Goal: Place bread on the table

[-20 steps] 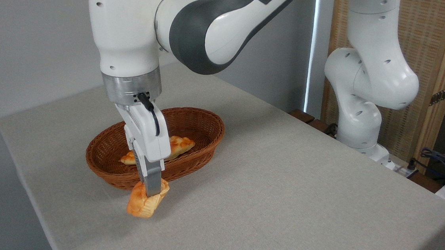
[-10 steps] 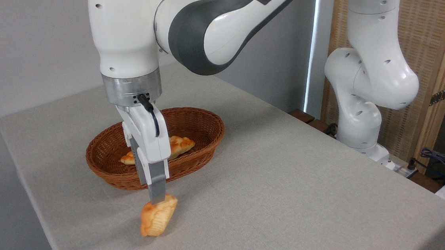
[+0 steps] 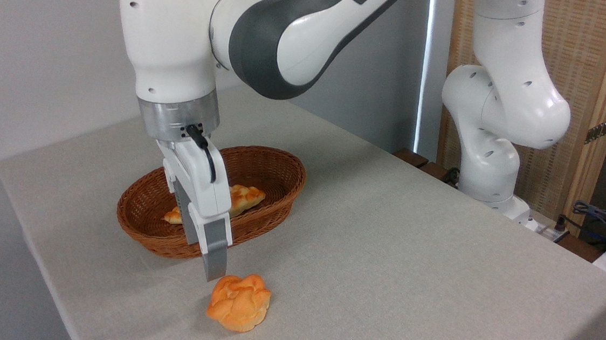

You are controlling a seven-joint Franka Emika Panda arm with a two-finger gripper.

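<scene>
Gripper hangs just above the table, holding nothing; the jaws are fully open. Bread: one round knotted bun, lying on the cloth just in front of the basket, close below the fingertip but apart from it. Basket: one, oval wicker. Inside it, one longer braided loaf, partly hidden behind the gripper.

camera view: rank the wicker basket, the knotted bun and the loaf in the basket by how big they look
1. wicker basket, clearly the largest.
2 and 3. knotted bun and braided loaf: unsure. The tool hides part of the loaf, and the bun lies on the table nearer the camera.
</scene>
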